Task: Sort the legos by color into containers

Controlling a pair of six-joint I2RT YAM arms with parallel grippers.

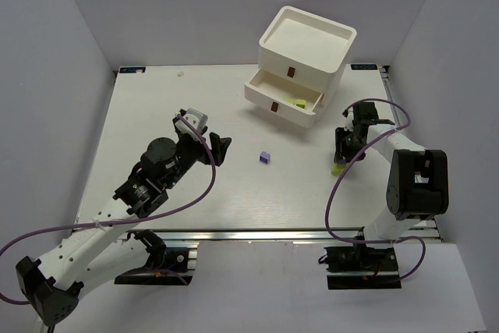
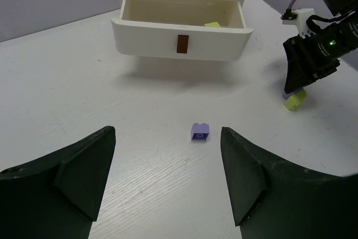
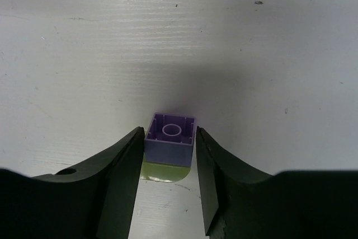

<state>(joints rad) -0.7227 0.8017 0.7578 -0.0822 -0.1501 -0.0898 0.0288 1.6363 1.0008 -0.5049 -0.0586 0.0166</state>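
Purple lego being clamped in right end effector, low over the worktop right of the drawers, lime lego touching it. Lift slowly, shedding the lime one. Left end effector spread wide, holding nothing.

Looks bright and evenly lit from overhead, with a pale sheen on the white table near its front edge and only soft, faint shadows beneath the drawer unit. Shows crisp table grain in both wrist views, though the near fingers come out almost black and slightly soft. Throws a broad, blurry-edged shadow around the purple brick in the right wrist view.
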